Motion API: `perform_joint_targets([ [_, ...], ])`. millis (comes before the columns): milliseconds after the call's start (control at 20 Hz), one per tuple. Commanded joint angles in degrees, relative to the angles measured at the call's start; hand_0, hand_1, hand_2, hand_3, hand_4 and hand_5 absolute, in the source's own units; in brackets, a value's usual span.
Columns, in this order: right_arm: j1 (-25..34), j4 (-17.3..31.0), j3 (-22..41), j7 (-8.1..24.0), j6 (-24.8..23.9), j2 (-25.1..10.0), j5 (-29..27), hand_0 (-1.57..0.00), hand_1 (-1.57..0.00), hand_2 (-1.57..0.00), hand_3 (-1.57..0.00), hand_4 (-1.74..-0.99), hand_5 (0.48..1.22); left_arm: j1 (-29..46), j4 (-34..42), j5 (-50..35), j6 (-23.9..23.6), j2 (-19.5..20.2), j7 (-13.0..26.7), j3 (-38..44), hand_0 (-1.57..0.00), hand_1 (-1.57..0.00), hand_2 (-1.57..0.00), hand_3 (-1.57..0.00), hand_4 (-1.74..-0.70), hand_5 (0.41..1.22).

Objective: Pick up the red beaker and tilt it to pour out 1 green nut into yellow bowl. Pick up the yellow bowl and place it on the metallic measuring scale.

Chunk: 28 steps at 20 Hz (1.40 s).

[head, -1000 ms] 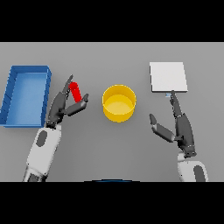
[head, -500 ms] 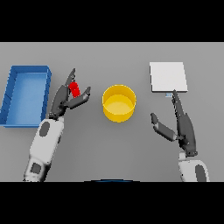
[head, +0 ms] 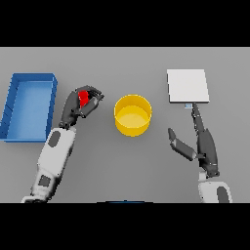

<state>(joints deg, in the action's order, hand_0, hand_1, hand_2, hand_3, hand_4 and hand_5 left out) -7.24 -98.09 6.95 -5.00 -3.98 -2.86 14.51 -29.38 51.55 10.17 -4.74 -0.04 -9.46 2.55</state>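
red beaker (head: 83,97) in curled fingers (head: 93,93), yellow bowl (head: 133,115) upright

One head view looks down at the table (head: 125,166).

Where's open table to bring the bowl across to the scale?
Bare table lies between the yellow bowl and the scale, above the open right hand. It is crowded left of the bowl: the left hand holds the red beaker beside the blue tray.

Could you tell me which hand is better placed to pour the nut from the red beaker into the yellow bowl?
The left hand: its fingers are already curled round the red beaker, just left of the yellow bowl. The right hand is open and holds nothing, below the scale.
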Motion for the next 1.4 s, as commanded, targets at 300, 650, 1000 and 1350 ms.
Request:
perform_joint_targets([
  [300, -0.21, -0.37, -0.37, -0.44, 0.62, -0.04, -1.25, 0.00, 0.00, 0.00, 0.00, -1.260, 0.643, 0.27, 1.65, -0.78, -1.50, -1.05, 0.62, 0.24, -1.47, -1.48, -1.48, -1.45, -1.62, 1.140],
  [650, 0.39, 0.24, -0.18, 0.15, 0.21, -0.47, 0.06, 0.00, 0.00, 0.00, 0.00, -1.263, 0.654, 0.43, 10.53, -0.89, -3.69, 0.34, 3.06, -3.04, -1.55, -1.55, -1.55, -1.54, -1.72, 1.114],
  [1000, 0.39, 0.00, -0.08, 0.39, -0.14, -1.03, 1.18, 0.00, 0.00, 0.00, 0.00, -1.256, 0.676, -2.67, 14.39, 8.60, 0.16, 6.80, 14.04, -13.53, -1.56, -1.56, -1.56, -1.56, -1.73, 1.117],
  [1350, -0.08, -1.01, 0.26, 1.37, 0.09, -0.74, 1.13, 0.00, 0.00, 0.00, 0.00, -1.252, 0.685, -8.55, 11.90, 17.54, 1.75, 11.87, 20.68, -21.12, -1.57, -1.57, -1.57, -1.57, -1.74, 1.131],
])
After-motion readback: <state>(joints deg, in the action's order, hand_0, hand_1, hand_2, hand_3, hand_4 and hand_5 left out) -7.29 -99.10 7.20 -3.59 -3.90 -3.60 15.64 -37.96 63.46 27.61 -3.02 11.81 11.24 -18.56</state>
